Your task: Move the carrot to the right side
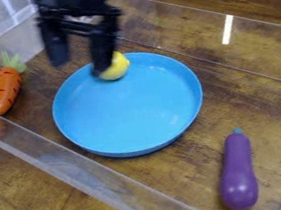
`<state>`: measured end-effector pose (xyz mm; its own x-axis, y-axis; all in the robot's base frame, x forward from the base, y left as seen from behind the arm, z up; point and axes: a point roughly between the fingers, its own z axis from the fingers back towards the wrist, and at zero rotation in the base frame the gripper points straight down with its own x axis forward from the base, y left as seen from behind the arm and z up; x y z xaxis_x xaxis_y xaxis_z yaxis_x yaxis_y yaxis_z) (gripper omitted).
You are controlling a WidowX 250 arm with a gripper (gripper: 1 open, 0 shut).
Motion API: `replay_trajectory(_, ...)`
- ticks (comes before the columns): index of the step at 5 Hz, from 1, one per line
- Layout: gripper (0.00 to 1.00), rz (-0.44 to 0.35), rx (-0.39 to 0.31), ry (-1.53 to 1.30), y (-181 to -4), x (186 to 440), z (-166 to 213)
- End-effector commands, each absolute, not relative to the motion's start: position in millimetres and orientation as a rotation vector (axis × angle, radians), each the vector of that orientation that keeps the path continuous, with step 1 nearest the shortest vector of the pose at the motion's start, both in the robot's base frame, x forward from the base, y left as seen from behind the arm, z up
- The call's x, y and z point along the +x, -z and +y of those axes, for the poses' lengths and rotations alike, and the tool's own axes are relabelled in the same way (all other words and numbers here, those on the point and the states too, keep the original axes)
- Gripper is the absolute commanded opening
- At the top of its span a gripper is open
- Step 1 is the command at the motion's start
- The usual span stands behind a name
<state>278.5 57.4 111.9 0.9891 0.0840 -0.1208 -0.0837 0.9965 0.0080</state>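
Note:
The small orange carrot [7, 87] with a green leafy top lies on the wooden table at the far left. My black gripper [77, 49] hangs open above the back left rim of the blue plate [139, 117], nothing between its fingers. It is to the right of the carrot and apart from it. One finger stands in front of the yellow ball [115, 67], which rests on the plate's back edge.
A purple eggplant [236, 172] lies at the front right of the table. A clear plastic wall [58, 161] runs along the front left, and another clear panel stands at the back right.

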Motion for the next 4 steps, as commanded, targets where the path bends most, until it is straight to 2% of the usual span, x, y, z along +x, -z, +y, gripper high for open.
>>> replay_trajectory(1, 1.00, 0.032, 0.017, -0.126, -130.8, 273.3, 95.8)
replay_trajectory(2, 1.00, 0.010, 0.026, -0.160, -125.6, 264.6, 127.3)
replay_trajectory(4, 1.00, -0.024, 0.019, -0.215, -100.8, 262.1, 177.9)
